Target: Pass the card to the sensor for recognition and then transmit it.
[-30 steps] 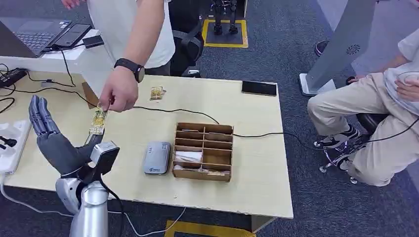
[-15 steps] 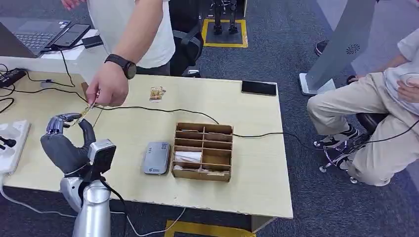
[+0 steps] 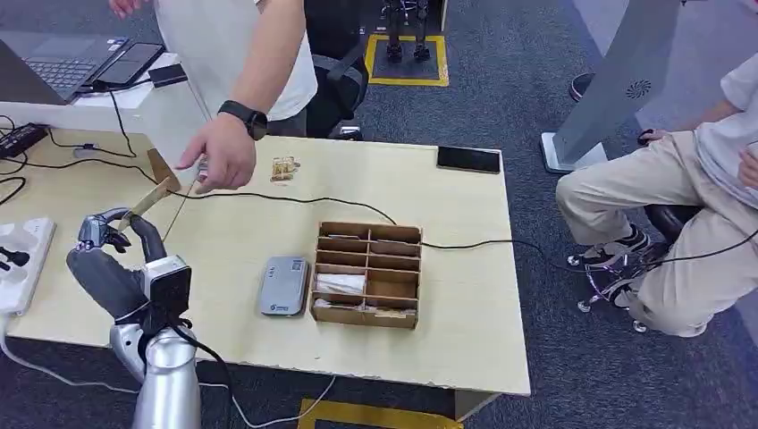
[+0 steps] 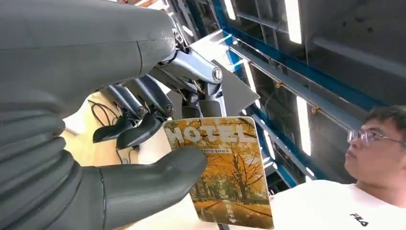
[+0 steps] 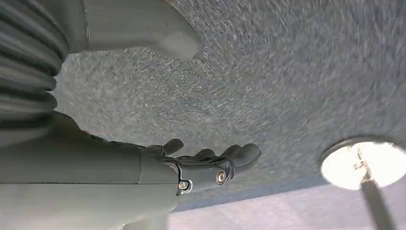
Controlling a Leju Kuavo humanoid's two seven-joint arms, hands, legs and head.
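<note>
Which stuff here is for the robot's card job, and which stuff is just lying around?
For the job:
- hotel card, pinched in the left hand
- grey card sensor on the table
- wooden sorting box, probably

Just lying about:
- black phone
- second small card
- black cable
- white power strip
- laptop
- person's hand, now letting go

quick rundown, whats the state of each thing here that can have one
card: pinched between thumb and fingers of the left hand, off the table
right hand: holds nothing, fingers apart, over the carpet
person's hand: off the card, above the table
wooden organizer: open-topped, some compartments hold items
card reader: flat on the table, nothing on it
</note>
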